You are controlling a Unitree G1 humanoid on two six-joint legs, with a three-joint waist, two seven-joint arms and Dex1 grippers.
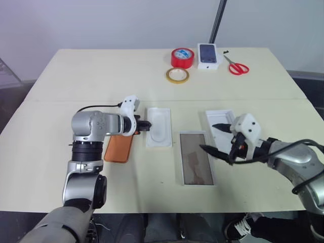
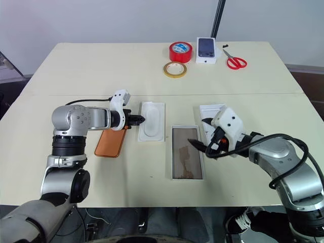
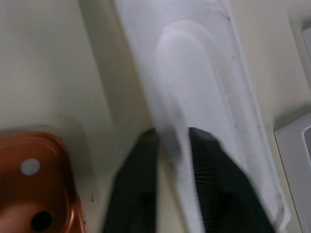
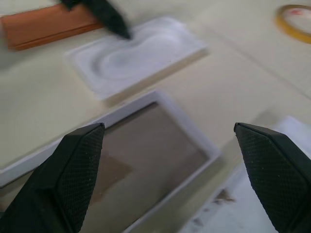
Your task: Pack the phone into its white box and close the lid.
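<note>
Right claw (image 2: 203, 132): wide, empty, over box (image 2: 186, 160).
Left claw (image 1: 147, 124): pinching insert (image 1: 159, 126) edge.
Phone (image 1: 119, 148): slim, stiff, likely slippery; grip long edges.

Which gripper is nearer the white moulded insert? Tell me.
Left. The left gripper is pinching the near edge of the insert; the right gripper hangs open across the brown-floored box, apart from the insert.
</note>
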